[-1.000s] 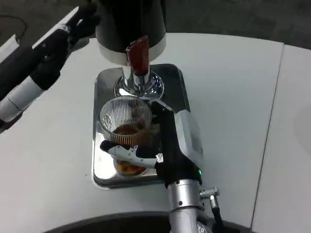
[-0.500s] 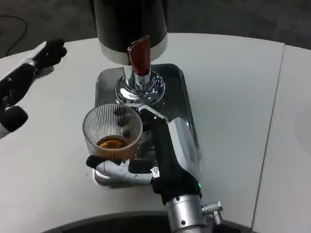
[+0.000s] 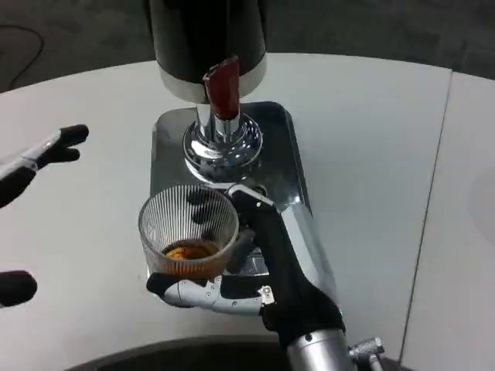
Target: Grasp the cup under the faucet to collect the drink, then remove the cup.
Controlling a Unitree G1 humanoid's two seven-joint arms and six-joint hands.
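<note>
Basically the ribbed glass cup [image 3: 189,232], w/ some drink inside and prob slippery/fragile, is clamped round its lower wall by the right hand [image 3: 232,278], left hand [image 3: 39,154] kept empty w/ fingers apart.

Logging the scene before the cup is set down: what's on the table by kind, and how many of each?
Drink dispenser: 1
Metal tray: 1
Ribbed glass cup, brown drink inside, held by the right hand: 1
Total: 3
</note>
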